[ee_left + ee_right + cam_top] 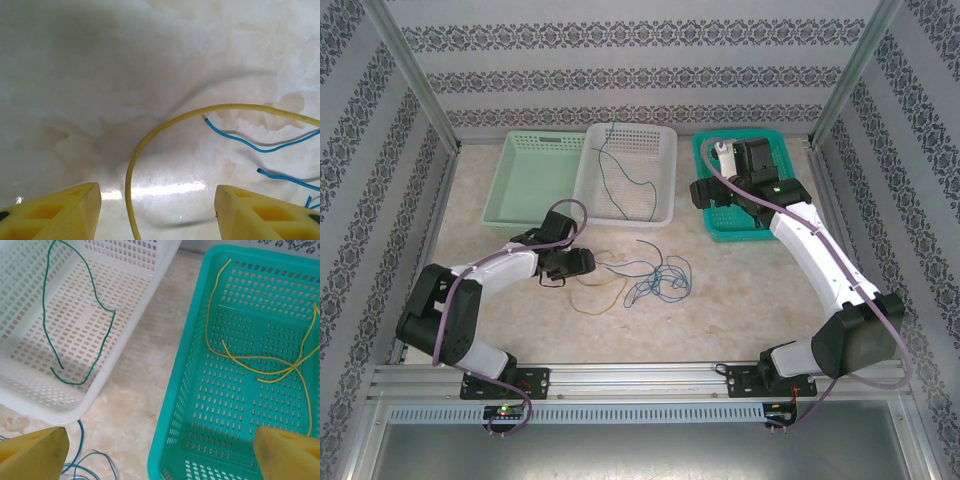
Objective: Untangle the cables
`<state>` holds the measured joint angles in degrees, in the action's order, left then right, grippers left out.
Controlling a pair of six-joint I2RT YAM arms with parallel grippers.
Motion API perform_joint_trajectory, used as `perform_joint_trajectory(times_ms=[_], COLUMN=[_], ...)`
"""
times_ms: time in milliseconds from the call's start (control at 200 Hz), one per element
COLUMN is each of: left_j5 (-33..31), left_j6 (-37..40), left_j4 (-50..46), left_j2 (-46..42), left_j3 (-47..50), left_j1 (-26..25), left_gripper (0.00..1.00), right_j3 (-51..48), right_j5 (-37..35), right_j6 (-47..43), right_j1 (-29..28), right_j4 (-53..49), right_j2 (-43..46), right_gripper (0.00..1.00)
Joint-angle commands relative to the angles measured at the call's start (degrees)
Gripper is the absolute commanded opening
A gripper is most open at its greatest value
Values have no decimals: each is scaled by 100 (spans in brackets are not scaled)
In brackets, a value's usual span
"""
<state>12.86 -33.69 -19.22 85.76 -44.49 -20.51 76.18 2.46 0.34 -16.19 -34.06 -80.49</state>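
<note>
We see a teal basket (177, 365) with yellow cables (287, 365) lying loose and crossed on its floor. Left of the teal basket, past a strip of pale table (145, 380), sits a white basket (127, 335) with a green cable (114, 312) curled inside. Down and left of the teal basket, blue cables (82, 435) loop on the table. The right gripper (161, 437) hangs over the teal basket's near corner, its two yellow fingers (35, 452) far apart.

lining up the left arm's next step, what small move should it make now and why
Probably lower the open left jaws and close on the thin yellow wire: it runs between them on the pale marbled tabletop, with the thin blue wires off to one side.
</note>
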Motion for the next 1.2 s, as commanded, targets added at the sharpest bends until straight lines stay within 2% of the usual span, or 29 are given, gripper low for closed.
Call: perform_joint_trajectory(times_ms=[0,95,295,385,520,624,754,934,1079,1194], left_j5=[14,256,243,229,215,69,-199,-610,-831,-795], left_j6=[-207,-312,-289,-288,-61,44,206,413,355,319], left_j4=[-107,142,244,441,476,381,100,-147,259,600], left_j2=[30,299,623,545,240,-206,-999,-2075,-2587,-2683], left_j3=[148,171,220,232,80,-8,-75,-234,-352,-475], left_j1=[50,39,30,30,-39,-89,-91,-87,-89,-91], left_gripper=[59,54,40,27,0,0,0,0,0,0], right_j3=[-95,-95,-199,-226,-269,-381,-943,-2128,-3046,-3497], right_j5=[189,243,228,223,329,622,1316,2463,2366,2099], right_j6=[143,128,105,117,140,8,-27,1175,2051,2094], right_j1=[-11,-7,-7,0,-23,-115,-240,-358,-955,-1477], right_j4=[188,191,281,299,337,389,854,2272,3735,4718], right_j2=[99,125,339,367,391,409,648,963,1144,1269], right_gripper=[95,95,95,95,94,92,91,84,84,90])
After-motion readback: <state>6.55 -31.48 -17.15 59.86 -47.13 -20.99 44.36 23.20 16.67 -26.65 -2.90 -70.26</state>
